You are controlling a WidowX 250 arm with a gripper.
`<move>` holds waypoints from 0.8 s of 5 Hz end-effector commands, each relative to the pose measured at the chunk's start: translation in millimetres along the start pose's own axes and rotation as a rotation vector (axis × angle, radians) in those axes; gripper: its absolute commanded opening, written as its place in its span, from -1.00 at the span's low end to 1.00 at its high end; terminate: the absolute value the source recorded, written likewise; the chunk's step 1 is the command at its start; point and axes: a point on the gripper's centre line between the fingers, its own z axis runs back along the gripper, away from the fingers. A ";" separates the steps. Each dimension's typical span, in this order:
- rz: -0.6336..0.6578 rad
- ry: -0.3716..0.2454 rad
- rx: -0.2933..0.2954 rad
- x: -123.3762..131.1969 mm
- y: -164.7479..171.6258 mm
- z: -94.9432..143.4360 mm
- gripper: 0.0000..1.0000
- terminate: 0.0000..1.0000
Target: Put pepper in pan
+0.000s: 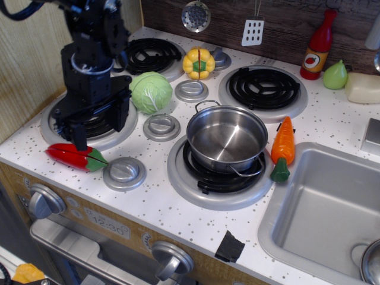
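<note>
The red chili pepper (76, 157) with its green stem end lies on the white counter at the front left, in front of the front-left burner. The shiny steel pan (226, 138) with wire loop handles stands empty on the front-middle burner. My black gripper (98, 132) hangs open over the front-left burner, just above and behind the pepper. One fingertip (79, 142) reaches down close to the pepper's back edge; I cannot tell whether it touches. Nothing is held.
A green cabbage (151, 92) sits beside the gripper on the right. A yellow bell pepper (199, 62) is at the back. An orange carrot (283, 145) lies right of the pan, by the sink (323, 208). Round knobs (124, 173) dot the counter.
</note>
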 end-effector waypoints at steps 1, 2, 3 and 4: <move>-0.001 -0.017 -0.040 9.2 9.5 -8.0 1.00 -1.00; -0.019 -0.018 -0.056 12.6 7.3 -11.7 1.00 -1.00; -0.024 -0.018 -0.093 11.7 3.2 -22.1 1.00 -1.00; -0.037 0.018 -0.120 13.2 2.0 -35.3 1.00 -1.00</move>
